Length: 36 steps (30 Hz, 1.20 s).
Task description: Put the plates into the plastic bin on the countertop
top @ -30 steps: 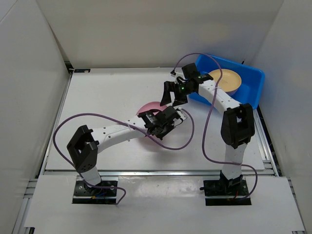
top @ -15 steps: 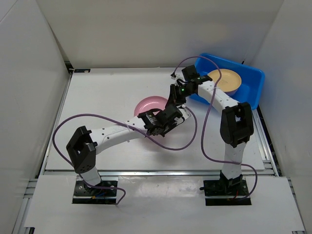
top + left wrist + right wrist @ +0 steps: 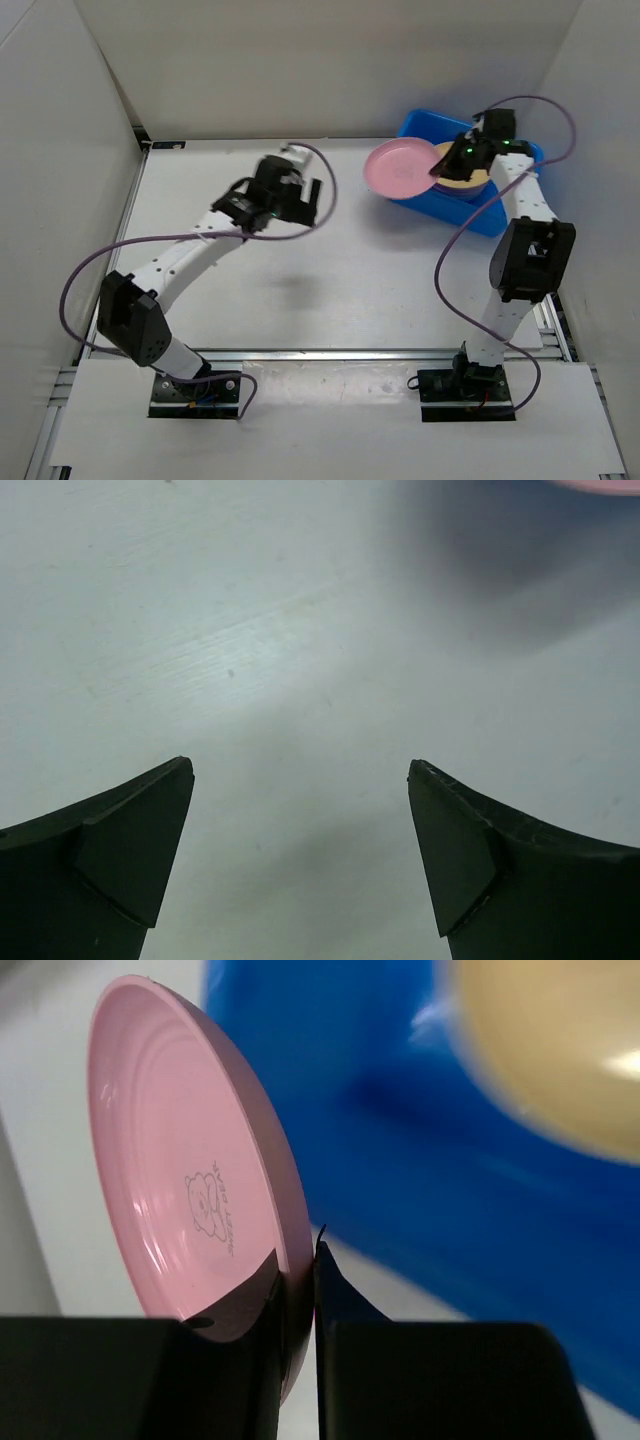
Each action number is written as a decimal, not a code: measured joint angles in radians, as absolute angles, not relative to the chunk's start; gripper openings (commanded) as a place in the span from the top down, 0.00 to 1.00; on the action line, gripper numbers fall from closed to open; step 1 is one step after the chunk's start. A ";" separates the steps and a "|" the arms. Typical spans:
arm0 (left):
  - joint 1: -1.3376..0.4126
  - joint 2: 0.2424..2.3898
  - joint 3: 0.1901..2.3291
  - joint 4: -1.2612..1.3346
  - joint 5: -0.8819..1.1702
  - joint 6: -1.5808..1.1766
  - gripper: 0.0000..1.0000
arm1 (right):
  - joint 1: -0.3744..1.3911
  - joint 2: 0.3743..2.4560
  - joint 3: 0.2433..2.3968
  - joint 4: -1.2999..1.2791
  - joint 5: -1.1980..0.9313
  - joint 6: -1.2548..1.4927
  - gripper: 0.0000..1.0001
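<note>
A pink plate (image 3: 398, 168) hangs tilted over the near-left rim of the blue plastic bin (image 3: 497, 212), above the white countertop (image 3: 250, 285). My right gripper (image 3: 441, 168) is shut on its edge; in the right wrist view the fingers (image 3: 345, 1310) pinch the rim of the pink plate (image 3: 190, 1190), with the bin (image 3: 400, 1140) behind. A cream plate (image 3: 467, 176) lies in the bin, also in the right wrist view (image 3: 560, 1050). My left gripper (image 3: 312, 203) hovers open over bare countertop at the back left, its jaws (image 3: 300, 770) wide apart and holding nothing.
White walls close in the left, back and right sides. A metal rail (image 3: 320, 352) runs along the front edge. Purple cables loop from both arms over the table. The bin sits against the right wall at the back.
The left gripper opened, let go of the pink plate and swung back to the left. The right gripper shut on the plate and carried it right, up to the bin.
</note>
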<state>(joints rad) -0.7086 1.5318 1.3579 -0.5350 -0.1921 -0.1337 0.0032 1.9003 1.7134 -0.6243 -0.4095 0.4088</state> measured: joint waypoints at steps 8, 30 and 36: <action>-0.317 1.502 1.224 -0.423 0.142 -0.308 0.01 | -0.212 1.946 1.831 -0.583 -0.170 0.525 1.00; -0.189 1.374 1.132 -0.351 0.075 -0.352 0.01 | -0.195 2.091 1.932 -0.519 0.128 0.585 0.01; -0.189 1.326 1.080 -0.326 0.094 -0.323 0.01 | -0.146 1.844 1.798 -0.529 0.237 0.511 0.01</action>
<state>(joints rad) -0.1886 1.3262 1.0801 -0.3256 0.0940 -0.3225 -0.1459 1.8439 1.7977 -0.5289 0.2375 0.5110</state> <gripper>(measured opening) 0.987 0.987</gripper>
